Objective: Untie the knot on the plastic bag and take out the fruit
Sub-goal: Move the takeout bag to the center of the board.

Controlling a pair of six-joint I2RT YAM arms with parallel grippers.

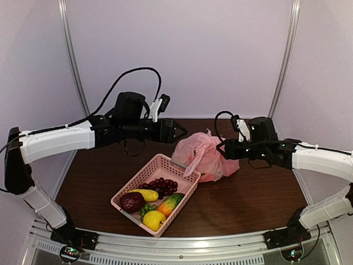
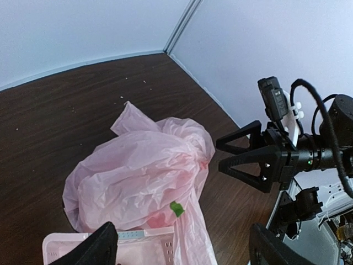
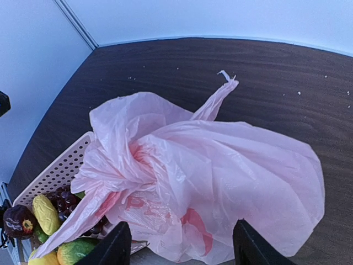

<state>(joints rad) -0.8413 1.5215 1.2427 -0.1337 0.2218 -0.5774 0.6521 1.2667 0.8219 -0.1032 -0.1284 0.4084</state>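
The plastic bag [image 1: 205, 155] lies slumped on the dark table [image 1: 259, 193] between the two arms, just behind the far corner of the pink latticed basket [image 1: 177, 168]. Its thin pink film is crumpled into loose folds. One handle strip [image 3: 225, 87] sticks up at the back, and another [image 3: 74, 223] trails forward over the basket rim. The knot cannot be picked out among the gathered folds. Red blotches and a small green patch [image 2: 176, 208] show through the film, but I cannot tell whether these are print or contents. Fruit lies in the basket: a yellow one [image 1: 154, 220], an orange-and-green one [image 1: 171, 203] and a long yellow one [image 1: 145, 194], next to a grape bunch [image 1: 163, 186] and a dark maroon fruit [image 1: 132, 201]. The left gripper [image 1: 182, 132] hangs over the bag's upper left with its jaws spread wide and nothing in them. The right gripper [image 1: 222, 149] is at the bag's right side, also spread and holding nothing, and whether it touches the film is unclear. In each wrist view the camera's own fingers are cut off at the lower edge.
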